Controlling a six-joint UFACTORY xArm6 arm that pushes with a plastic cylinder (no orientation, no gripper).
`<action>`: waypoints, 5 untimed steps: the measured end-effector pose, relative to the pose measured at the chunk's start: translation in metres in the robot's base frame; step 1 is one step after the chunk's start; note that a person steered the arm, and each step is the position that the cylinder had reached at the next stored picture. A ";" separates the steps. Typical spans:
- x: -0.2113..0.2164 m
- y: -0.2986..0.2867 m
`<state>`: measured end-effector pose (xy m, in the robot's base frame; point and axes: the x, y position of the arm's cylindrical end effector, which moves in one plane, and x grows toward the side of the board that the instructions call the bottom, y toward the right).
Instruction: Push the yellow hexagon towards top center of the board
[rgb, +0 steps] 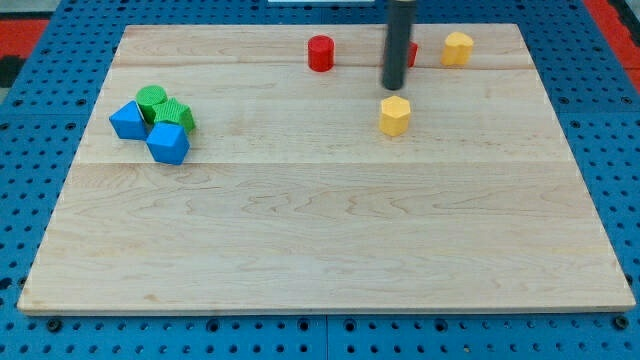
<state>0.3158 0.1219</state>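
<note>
A yellow hexagon block (395, 115) lies on the wooden board (320, 230), right of centre in the upper half. My tip (393, 87) is at the end of the dark rod, just above the hexagon in the view, with a small gap between them. A second yellow block (458, 48) sits near the view's top right. A red cylinder (320, 53) stands near the top centre. Another red block (411, 53) is mostly hidden behind the rod.
At the view's left is a tight cluster: two green blocks (152, 99) (177, 116) and two blue blocks (127, 120) (168, 143). The board rests on a blue perforated table (30, 120).
</note>
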 end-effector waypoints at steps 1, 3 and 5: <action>0.050 0.021; 0.073 -0.074; 0.070 -0.119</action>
<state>0.3856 0.0026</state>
